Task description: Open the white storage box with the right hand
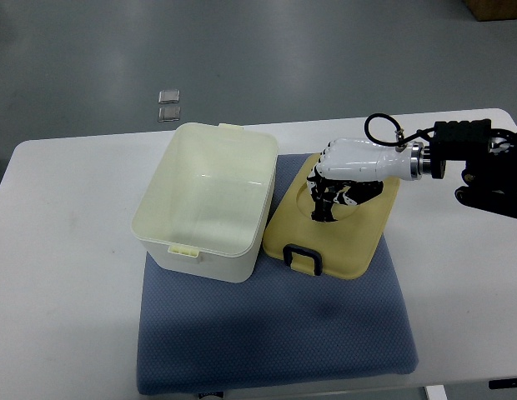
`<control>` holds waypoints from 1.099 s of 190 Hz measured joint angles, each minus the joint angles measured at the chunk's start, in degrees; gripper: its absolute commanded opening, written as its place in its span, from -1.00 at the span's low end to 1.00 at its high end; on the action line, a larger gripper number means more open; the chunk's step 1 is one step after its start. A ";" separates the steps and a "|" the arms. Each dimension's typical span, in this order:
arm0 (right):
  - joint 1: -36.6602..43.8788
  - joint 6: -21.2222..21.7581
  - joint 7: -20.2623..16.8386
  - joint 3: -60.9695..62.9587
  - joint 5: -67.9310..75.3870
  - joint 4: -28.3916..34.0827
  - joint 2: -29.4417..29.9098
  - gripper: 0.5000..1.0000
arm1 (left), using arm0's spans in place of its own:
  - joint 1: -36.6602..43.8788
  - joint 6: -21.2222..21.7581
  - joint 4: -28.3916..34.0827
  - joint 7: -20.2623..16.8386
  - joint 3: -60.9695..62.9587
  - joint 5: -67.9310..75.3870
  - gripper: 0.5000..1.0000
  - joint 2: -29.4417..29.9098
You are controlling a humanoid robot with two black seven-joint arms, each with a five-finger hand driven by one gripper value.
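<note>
**Box standing open, lid lying beside it under the right hand**

The white storage box point(204, 200) is sitting open on a blue mat point(275, 333), its inside bare and pale, a small latch tab showing on its near rim and another on its far rim. Its lid point(350, 242) is lying just beside it to the right, flat on the mat, with a dark handle point(303, 257) at its near edge. The lid's far part is being covered by the right hand point(346, 171), so that edge is not showing.

The right hand is reaching in from the picture's right edge, wrist level, white back turned up, its dark fingers point(329, 200) curling down onto the lid's top. Whether they are gripping the lid or only resting on it is hard to make out, since the palm is hiding the contact.

The mat is lying on a white tabletop point(67, 275), its near edge just inside the frame.
</note>
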 measured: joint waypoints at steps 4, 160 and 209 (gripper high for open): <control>-0.43 -0.38 0.00 0.00 -0.01 0.00 0.00 -1.00 | 0.00 0.00 0.00 0.00 0.00 0.00 1.00 0.00; -2.45 -2.34 0.00 1.32 2.70 -0.79 -7.09 0.60 | -0.17 0.00 -0.03 -0.06 0.07 0.00 1.00 0.00; -6.38 11.54 0.00 15.28 25.78 -1.08 -10.44 0.60 | -0.17 -0.01 -0.04 -0.08 -0.01 0.02 1.00 0.00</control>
